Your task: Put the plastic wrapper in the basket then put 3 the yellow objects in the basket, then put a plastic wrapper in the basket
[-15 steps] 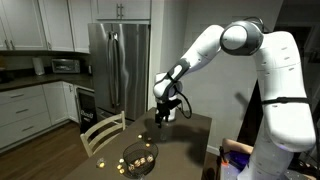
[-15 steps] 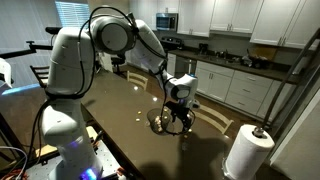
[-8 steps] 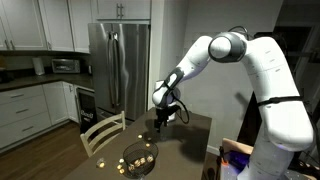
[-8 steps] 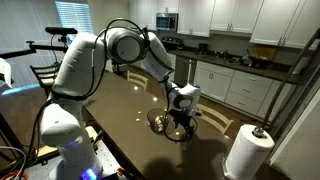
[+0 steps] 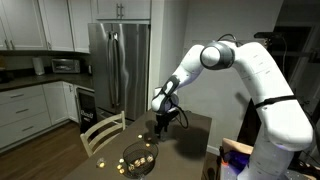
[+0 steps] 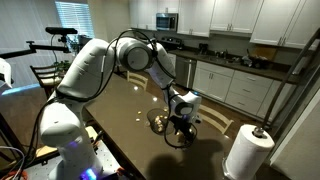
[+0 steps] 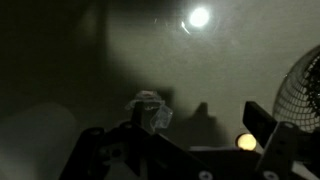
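- One gripper point(image 7: 172, 128), jaws spread wide and empty, poised low over the dark desk point(image 7: 60, 60).
- One plastic wrapper point(image 7: 150, 109), clear and crumpled, lying on the desk. In the wrist view it sits right at one finger's tip, far from the other finger, and appears to touch neither. It is a roundish wad with no clear long axis.
- One basket point(image 5: 138, 157), dark, round and shallow, standing on the desk near the chair point(image 5: 100, 135). In the wrist view its mesh wall shows at the picture's edge, beyond the farther finger and well apart from the plastic wrapper.
- Yellow objects point(image 7: 245, 142): one lies on the desk just beside that farther finger, between wrapper and basket. In an exterior view more yellow glints at the basket, some inside and some beside it.
- Judgement: the wrapper lies off-centre at one tip of the open jaws, so a small shift toward it, then descent and closing should take it. The carry then runs sideways toward the basket, past the nearby yellow piece, which a finger might nudge.
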